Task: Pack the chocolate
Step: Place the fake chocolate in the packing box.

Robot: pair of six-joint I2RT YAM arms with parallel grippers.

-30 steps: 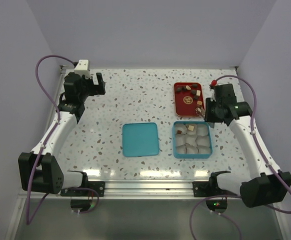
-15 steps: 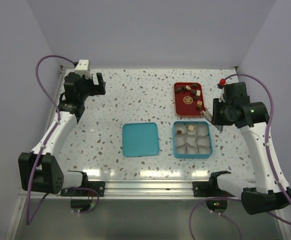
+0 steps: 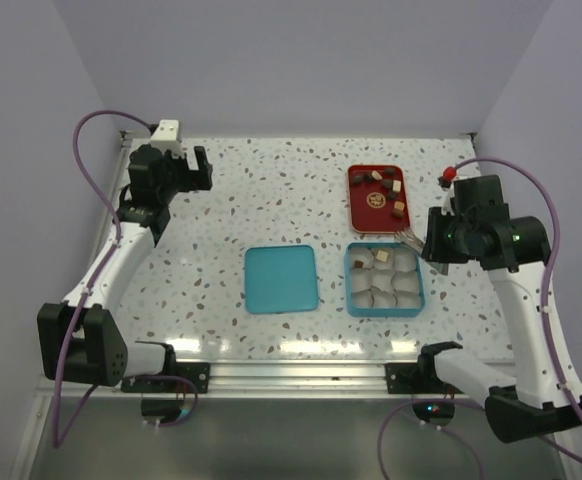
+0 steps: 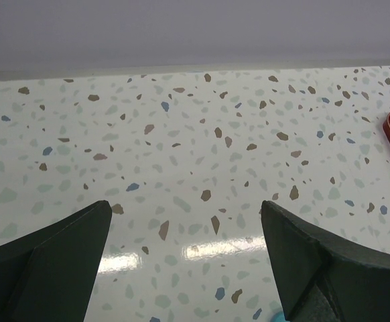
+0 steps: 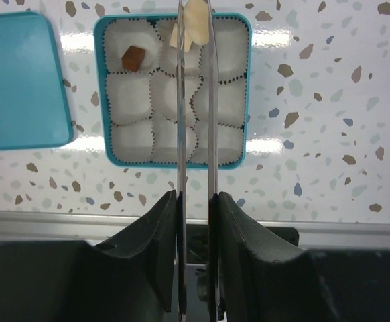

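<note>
The teal box [image 5: 245,87] holds white paper cups, with a brown chocolate [image 5: 133,58] in its far left cup. My right gripper [image 5: 195,196] is shut on metal tongs [image 5: 180,121] that reach over the box. A cream-white chocolate [image 5: 193,25] sits at the tongs' tips over the far row. From above, the right gripper [image 3: 433,240] hovers at the box's [image 3: 384,311] far right corner. Several more chocolates [image 3: 383,185] lie on the red tray [image 3: 356,205]. My left gripper [image 4: 185,215] is open over bare table at the far left [image 3: 199,170].
The teal lid [image 3: 281,278] lies flat to the left of the box, also in the right wrist view [image 5: 17,80]. A metal rail [image 3: 291,372] runs along the table's near edge. Purple walls close the back and sides.
My right arm has swung from the red tray toward the near side, carrying the tongs to the box. The left arm has not moved.
</note>
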